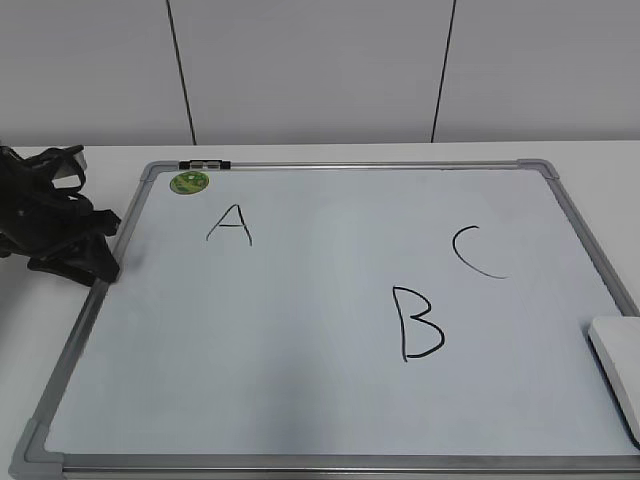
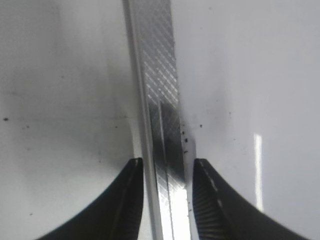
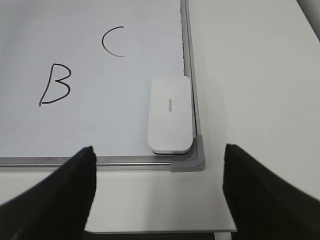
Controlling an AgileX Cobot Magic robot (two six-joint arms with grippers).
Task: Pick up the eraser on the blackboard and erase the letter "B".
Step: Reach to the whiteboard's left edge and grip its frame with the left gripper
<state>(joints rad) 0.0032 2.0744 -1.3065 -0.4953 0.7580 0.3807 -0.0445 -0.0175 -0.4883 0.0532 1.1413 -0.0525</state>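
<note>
With the right hand [image 3: 159, 195] spread wide and empty, short of the eraser [image 3: 170, 113] (tight in the whiteboard [image 3: 100, 125] corner), its outer finger could catch the frame; the left hand [image 2: 164, 200], narrowly parted, straddles the opposite frame edge.

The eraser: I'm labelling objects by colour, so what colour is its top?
White, with small grey lettering; the eraser shows best in the right wrist view.

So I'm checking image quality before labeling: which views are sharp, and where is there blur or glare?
Exterior view: sharp, even light, the letter "B" crisp. Left wrist view: soft close-up of the whiteboard frame, bright glare streaks. Right wrist view: the eraser clear, right gripper fingers blurred.
</note>
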